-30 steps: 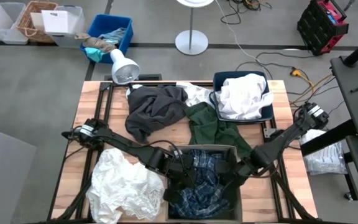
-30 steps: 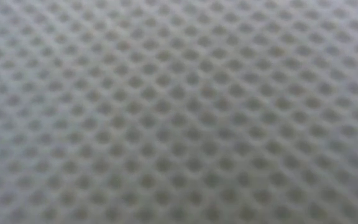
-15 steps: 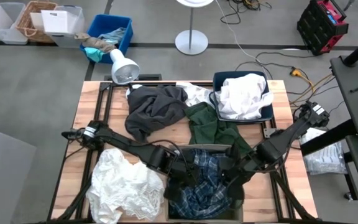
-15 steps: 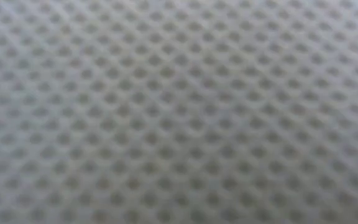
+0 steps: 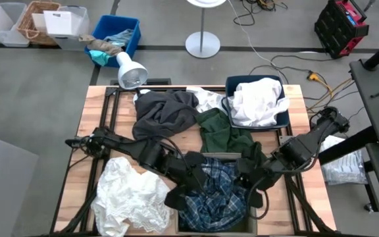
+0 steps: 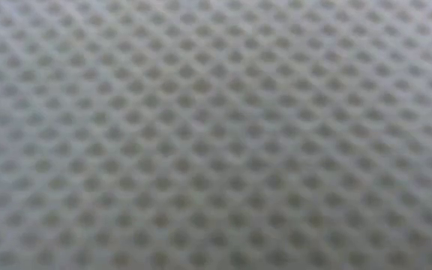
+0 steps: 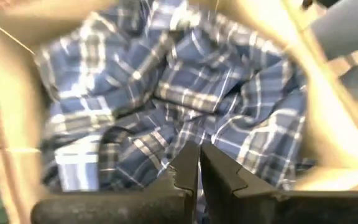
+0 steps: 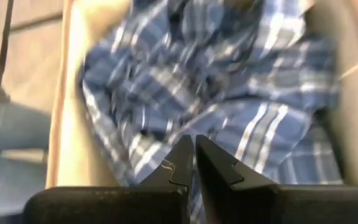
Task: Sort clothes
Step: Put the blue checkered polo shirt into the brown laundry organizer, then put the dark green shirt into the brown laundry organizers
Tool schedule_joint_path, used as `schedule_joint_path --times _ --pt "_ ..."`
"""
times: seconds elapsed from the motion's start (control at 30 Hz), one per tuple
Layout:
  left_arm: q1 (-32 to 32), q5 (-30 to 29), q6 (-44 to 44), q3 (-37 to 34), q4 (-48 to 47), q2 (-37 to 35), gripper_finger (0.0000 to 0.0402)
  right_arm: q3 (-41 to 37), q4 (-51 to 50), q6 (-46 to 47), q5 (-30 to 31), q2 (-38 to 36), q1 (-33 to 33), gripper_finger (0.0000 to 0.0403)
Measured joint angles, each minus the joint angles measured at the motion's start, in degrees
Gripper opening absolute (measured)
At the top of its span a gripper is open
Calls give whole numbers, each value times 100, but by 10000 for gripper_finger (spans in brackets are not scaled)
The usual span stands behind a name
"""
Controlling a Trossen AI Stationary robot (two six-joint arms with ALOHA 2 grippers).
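The plaid shirt (image 5: 210,196) lies crumpled in the box (image 5: 226,157). Behind it sprawl a green garment (image 5: 224,135), a grey one (image 5: 160,115) and white ones (image 5: 258,100). Another white heap (image 5: 133,197) lies left of the box.

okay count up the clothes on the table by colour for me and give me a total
White: 3, the crumpled pile, the heap in the blue bin, a piece behind the grey one
Charcoal grey: 1
Dark green: 1
Blue-and-white plaid: 1, in the cardboard box
Total: 6 visible
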Motion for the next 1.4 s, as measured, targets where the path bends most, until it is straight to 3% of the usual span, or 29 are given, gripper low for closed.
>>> schedule_joint_path --times 0.07,0.27,0.5,0.67,0.9,1.03,1.27,1.4 --pt "-6 -202 77 282 -226 -4 0 136 -3 15 231 -2 -65 12" --pt "71 -1149 486 132 -527 -366 0 594 -252 -43 808 -2 -563 12" --pt "532 -1316 595 132 -571 -613 0 1015 -1053 -402 855 -4 -1590 12" --pt "970 -1317 817 132 -589 -733 0 1105 -1536 -1269 859 -9 -2441 12" --pt "1781 -1302 1129 132 -759 -812 0 1120 -1701 -3257 790 -45 -3685 12" --pt "2360 -1201 1261 132 -1071 -811 0 1116 -1636 -4344 207 -98 -4605 12" --pt "3261 -497 1304 132 -1002 -811 0 916 -865 -5764 -1372 -86 -6168 12" --pt "3552 -280 1399 132 -982 -811 0 743 -624 -6241 -1690 22 -6682 12"
